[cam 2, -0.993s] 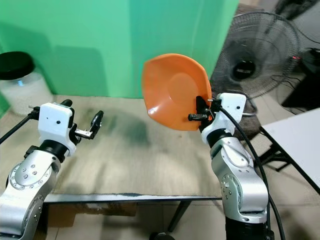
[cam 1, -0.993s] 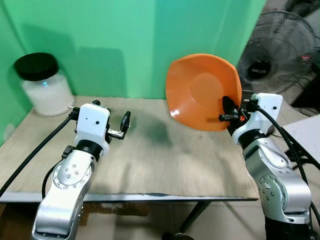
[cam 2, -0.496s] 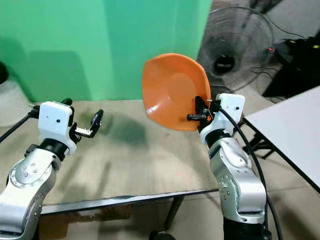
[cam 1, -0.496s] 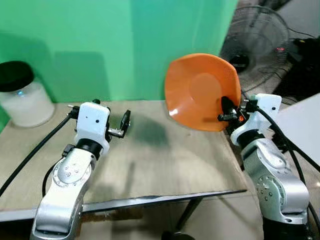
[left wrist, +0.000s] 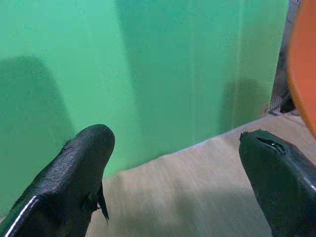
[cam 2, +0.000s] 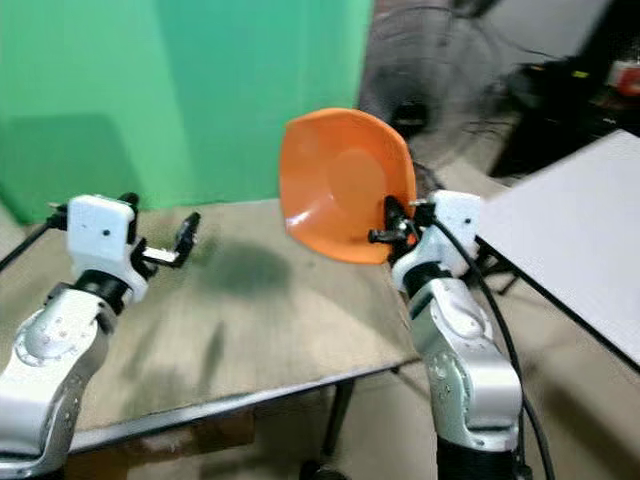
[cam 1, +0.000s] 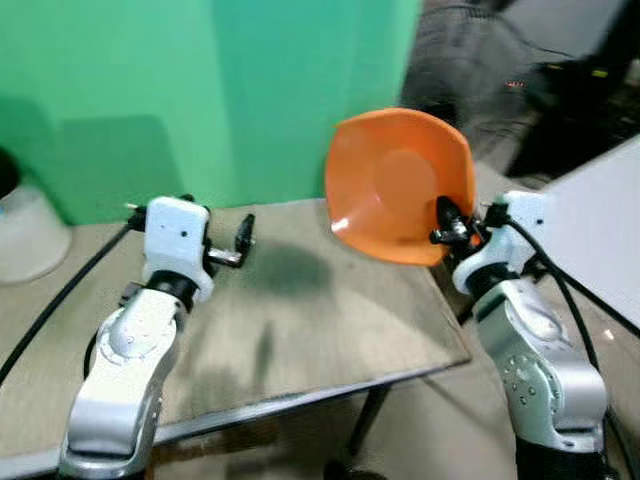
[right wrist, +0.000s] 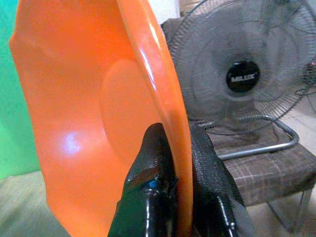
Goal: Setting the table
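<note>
Right gripper (cam 1: 447,228) pinches the orange plate (cam 1: 397,185) by its rim — upright, hollow facing left; left gripper (cam 1: 243,240) gapes, holding nothing.

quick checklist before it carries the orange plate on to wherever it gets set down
1. Grip: right gripper pinches the rim of the orange plate, one finger on each face: ok.
2. Plate attitude: held on edge, nearly upright, not flat for placing: not ok.
3. Left gripper open, holding nothing, above the wooden table: ok.
4. Plate clear of the table, in the air: ok.
5. Obstacles on the right: fan behind the plate, white table beside the right arm: cannot tell the clearance.
6. Head views blurred: not ok.
</note>
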Controlling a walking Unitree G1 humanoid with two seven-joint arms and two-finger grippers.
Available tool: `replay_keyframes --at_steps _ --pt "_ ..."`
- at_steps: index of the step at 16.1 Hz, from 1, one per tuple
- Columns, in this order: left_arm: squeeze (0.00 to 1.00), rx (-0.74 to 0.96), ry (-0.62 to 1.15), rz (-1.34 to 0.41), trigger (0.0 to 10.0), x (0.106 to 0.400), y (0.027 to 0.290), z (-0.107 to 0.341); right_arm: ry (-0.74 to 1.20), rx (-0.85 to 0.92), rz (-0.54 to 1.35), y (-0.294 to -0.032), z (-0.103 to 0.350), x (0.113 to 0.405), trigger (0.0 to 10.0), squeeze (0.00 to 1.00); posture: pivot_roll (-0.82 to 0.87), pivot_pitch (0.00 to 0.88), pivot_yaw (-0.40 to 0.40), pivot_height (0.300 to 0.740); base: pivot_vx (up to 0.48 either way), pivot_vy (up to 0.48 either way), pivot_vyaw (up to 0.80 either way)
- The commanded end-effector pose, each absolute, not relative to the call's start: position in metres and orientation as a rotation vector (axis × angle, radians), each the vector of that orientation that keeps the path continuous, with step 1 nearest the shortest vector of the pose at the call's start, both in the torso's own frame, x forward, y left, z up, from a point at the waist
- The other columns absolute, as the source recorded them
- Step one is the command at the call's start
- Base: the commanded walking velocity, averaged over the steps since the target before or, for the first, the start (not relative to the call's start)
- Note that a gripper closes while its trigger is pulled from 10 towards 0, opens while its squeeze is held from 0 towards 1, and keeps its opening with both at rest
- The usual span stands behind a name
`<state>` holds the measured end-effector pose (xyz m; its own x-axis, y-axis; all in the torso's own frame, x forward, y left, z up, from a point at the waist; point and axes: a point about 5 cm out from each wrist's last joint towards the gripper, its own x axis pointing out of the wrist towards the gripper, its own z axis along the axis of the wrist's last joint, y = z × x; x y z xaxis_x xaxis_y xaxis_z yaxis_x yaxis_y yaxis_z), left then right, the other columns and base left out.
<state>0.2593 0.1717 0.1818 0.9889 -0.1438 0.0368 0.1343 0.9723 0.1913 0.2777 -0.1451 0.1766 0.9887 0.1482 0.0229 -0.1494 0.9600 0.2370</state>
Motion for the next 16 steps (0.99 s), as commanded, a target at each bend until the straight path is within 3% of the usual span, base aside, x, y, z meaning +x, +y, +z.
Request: replay_keyframes --at_steps 1,3,11,16 --pt "0.0 0.181 -0.065 -0.149 10.0 0.261 0.169 0.184 -0.031 0.204 0.129 -0.15 0.18 0.276 10.0 0.0 0.02 0.0 0.014 0.74 0.0 0.0 -0.78" --pt "0.0 0.179 -0.069 -0.144 10.0 0.261 0.17 0.185 -0.02 0.18 0.127 -0.149 0.178 0.276 10.0 0.0 0.02 0.0 0.012 0.74 0.0 0.0 -0.78" --pt "0.0 0.151 -0.065 -0.096 10.0 0.259 0.17 0.182 0.01 0.112 0.1 -0.154 0.176 0.281 10.0 0.0 -0.01 0.0 -0.015 0.74 0.0 -0.408 -0.75" --pt "0.0 0.146 -0.062 -0.094 10.0 0.259 0.166 0.179 0.025 0.114 0.078 -0.16 0.175 0.282 10.0 0.0 -0.02 0.0 -0.016 0.74 0.0 -0.416 -0.19"
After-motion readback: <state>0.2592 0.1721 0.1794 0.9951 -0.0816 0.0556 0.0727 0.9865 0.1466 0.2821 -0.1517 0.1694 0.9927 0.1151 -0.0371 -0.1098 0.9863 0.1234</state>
